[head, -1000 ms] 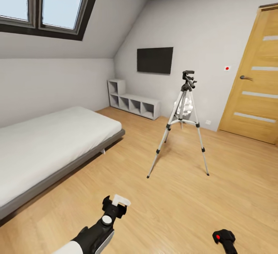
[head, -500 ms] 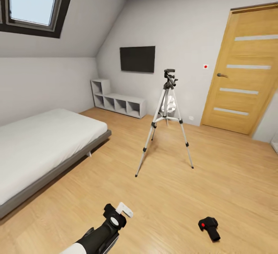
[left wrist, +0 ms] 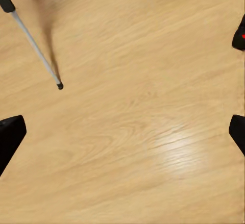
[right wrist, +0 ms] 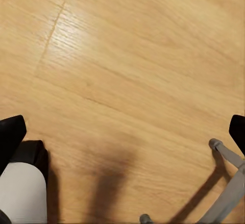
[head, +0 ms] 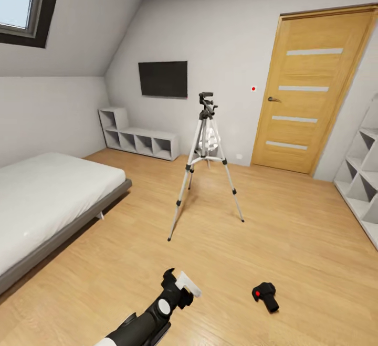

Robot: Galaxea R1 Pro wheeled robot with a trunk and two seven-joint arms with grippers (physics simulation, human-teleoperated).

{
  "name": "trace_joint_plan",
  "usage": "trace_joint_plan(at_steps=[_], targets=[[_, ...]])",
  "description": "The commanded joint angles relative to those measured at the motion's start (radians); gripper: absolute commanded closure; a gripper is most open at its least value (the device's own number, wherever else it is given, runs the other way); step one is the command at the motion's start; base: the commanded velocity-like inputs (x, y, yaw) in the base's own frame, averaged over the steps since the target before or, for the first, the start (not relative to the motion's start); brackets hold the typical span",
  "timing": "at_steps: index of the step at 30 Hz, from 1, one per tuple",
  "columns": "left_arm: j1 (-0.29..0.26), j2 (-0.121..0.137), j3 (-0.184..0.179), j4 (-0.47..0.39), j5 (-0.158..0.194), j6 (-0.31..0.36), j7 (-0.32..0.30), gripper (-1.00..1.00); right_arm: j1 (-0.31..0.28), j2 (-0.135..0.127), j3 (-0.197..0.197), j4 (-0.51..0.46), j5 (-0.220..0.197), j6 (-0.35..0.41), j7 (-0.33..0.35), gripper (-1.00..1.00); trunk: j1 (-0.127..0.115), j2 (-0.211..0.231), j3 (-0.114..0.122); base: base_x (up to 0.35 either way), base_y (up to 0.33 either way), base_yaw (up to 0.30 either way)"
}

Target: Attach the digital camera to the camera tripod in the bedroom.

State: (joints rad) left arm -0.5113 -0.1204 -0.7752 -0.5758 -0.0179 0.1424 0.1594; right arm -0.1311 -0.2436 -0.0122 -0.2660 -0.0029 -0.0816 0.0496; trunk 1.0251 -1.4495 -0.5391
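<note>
The room was bright and evenly lit; soft shadows and a pale glare patch lay on the floor [left wrist: 176,152]; wide-angle bending showed at edges.

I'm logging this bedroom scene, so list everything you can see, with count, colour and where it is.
digital camera: 1, black with a red dot, lying on the floor near the robot, right of the left gripper
camera tripod: 1, silver-grey legs and black head, standing mid-room, nothing mounted on it
bed: 1, white mattress on a grey frame, left side
low cube shelf: 1, white, against the far wall
tall shelf: 1, white, right edge
television: 1, black, on the far wall
door: 1, oak, shut, far right
skylight window: 1, dark frame, upper left
floor: light wood planks
left gripper: 1, black with a white clip, jaws open, over bare floor
right gripper: 1, black tips, jaws open, over floor
</note>
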Motion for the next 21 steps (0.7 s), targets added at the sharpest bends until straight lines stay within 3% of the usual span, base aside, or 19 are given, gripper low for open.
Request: trace_joint_plan(at_steps=[1,6,9,10,12,16,17,19,21], targets=[[0.005,-0.001,0.007,0.002,0.018,-0.011,0.004,-1.0,-0.001,0.0,-0.002,0.001,0.0,-0.003,0.012,-1.0,0.0,-0.001,-0.001,0.0,0.0,-0.261],[0.018,-0.008,0.072,0.013,0.201,-0.044,-0.007,-1.0,-0.002,0.0,-0.002,0.001,0.0,-0.003,0.03,-1.0,0.0,-0.001,-0.004,0.0,0.0,-0.261],[0.021,-0.01,0.089,0.006,0.296,-0.02,-0.014,-1.0,-0.002,0.0,-0.002,0.001,0.0,-0.003,0.035,-1.0,0.0,-0.001,-0.005,0.0,0.0,-0.261],[0.021,-0.012,0.097,-0.011,0.338,0.019,-0.025,-1.0,-0.002,-0.001,-0.002,0.001,0.0,-0.003,0.036,-1.0,0.0,-0.001,-0.006,0.0,0.0,-0.261],[0.023,-0.011,0.108,-0.063,0.376,0.077,-0.044,-1.0,-0.002,-0.002,-0.002,0.001,-0.001,-0.003,0.038,-1.0,0.0,-0.001,-0.007,0.0,0.0,-0.261],[0.033,-0.009,0.159,-0.115,0.447,0.112,-0.049,-1.0,-0.002,-0.003,-0.002,0.001,-0.001,-0.003,0.04,-1.0,0.0,-0.001,-0.009,0.0,0.0,-0.261],[0.04,-0.007,0.22,-0.139,0.558,0.14,-0.04,-1.0,-0.002,-0.003,-0.002,0.001,-0.002,-0.003,0.041,-1.0,0.0,-0.001,-0.009,0.0,0.0,-0.261],[0.042,-0.007,0.236,-0.144,0.59,0.158,-0.014,-1.0,-0.002,-0.004,-0.002,0.001,-0.002,-0.003,0.041,-1.0,0.0,-0.001,-0.01,0.003,0.0,-0.261],[0.042,-0.008,0.24,-0.144,0.598,0.165,-0.002,-1.0,-0.002,-0.004,-0.002,0.001,-0.002,-0.004,0.041,-1.0,0.0,-0.001,-0.011,0.027,0.0,-0.261]])
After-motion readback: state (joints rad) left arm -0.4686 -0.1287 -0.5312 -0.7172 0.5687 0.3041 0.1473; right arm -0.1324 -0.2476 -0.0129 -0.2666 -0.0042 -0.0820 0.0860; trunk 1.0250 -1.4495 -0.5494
